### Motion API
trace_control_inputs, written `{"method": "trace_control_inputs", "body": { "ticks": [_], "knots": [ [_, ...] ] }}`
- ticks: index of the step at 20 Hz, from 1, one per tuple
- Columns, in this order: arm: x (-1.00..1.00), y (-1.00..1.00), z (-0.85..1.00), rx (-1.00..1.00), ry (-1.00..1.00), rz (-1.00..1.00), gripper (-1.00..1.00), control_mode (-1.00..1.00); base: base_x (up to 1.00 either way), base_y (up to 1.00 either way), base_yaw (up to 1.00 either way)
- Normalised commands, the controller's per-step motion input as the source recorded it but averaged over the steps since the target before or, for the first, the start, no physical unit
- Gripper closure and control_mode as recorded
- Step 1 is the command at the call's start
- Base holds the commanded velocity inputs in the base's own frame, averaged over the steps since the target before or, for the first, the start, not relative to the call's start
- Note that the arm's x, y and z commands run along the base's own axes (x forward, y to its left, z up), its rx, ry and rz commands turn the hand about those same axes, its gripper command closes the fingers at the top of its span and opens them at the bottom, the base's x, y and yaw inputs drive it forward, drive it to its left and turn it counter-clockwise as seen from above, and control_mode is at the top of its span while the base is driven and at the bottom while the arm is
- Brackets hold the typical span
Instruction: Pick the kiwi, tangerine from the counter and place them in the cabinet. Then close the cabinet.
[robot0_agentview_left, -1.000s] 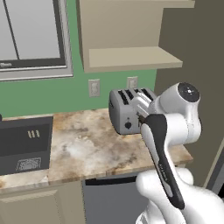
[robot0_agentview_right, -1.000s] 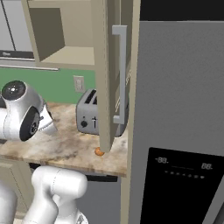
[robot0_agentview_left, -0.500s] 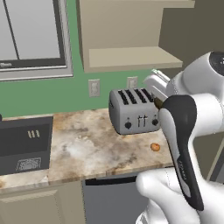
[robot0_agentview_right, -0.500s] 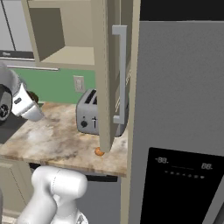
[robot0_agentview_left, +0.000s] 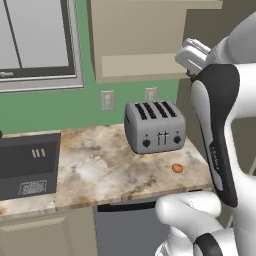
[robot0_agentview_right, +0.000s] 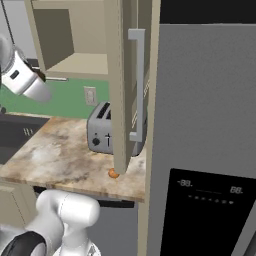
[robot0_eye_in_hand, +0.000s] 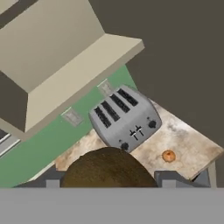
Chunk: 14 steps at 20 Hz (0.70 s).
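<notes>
A tan wall cabinet (robot0_agentview_right: 75, 45) hangs above the counter with its door (robot0_agentview_right: 125, 90) swung wide open, edge-on in the right base view, so the plain inner shelf (robot0_agentview_left: 142, 65) is exposed. Below it runs the marbled counter (robot0_agentview_left: 95, 170), bearing a silver four-slot toaster (robot0_agentview_left: 154, 126) near its right end.

The white arm is raised high, and its gripper (robot0_eye_in_hand: 109, 181) sits up near the front of the cabinet, looking down over the toaster. In the hand view a dark brown, dull-skinned rounded shape, the kiwi (robot0_eye_in_hand: 107, 168), sits between the two dark finger tips (robot0_eye_in_hand: 175, 178), which appear closed around it.

The tangerine (robot0_agentview_left: 177, 168), small and bright orange, rests on the counter just in front of the toaster's right corner, near the counter's front edge and almost under the open door.

The risks from here are judgements. The kiwi is round and held only by narrow tips, so a tilt could let it slip and fall towards the toaster. The wrist could also clip the open door or the shelf's front lip. Released on the bare shelf, the kiwi might roll back out.
</notes>
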Motion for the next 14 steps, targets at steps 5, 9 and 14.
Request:
{"method": "trace_control_inputs", "body": {
  "ticks": [5, 9, 14],
  "knots": [
    [0.61, -0.26, 0.23, -0.11, 0.09, 0.0, 1.0, -1.0, 0.0, 0.0, 0.0],
    [0.67, -0.25, -0.23, -0.1, -0.01, 0.0, 1.0, -1.0, 0.0, 0.0, 0.0],
    [0.86, -0.05, -0.46, -0.13, -0.03, 0.01, 1.0, -1.0, 0.0, 0.0, 0.0]
  ]
}}
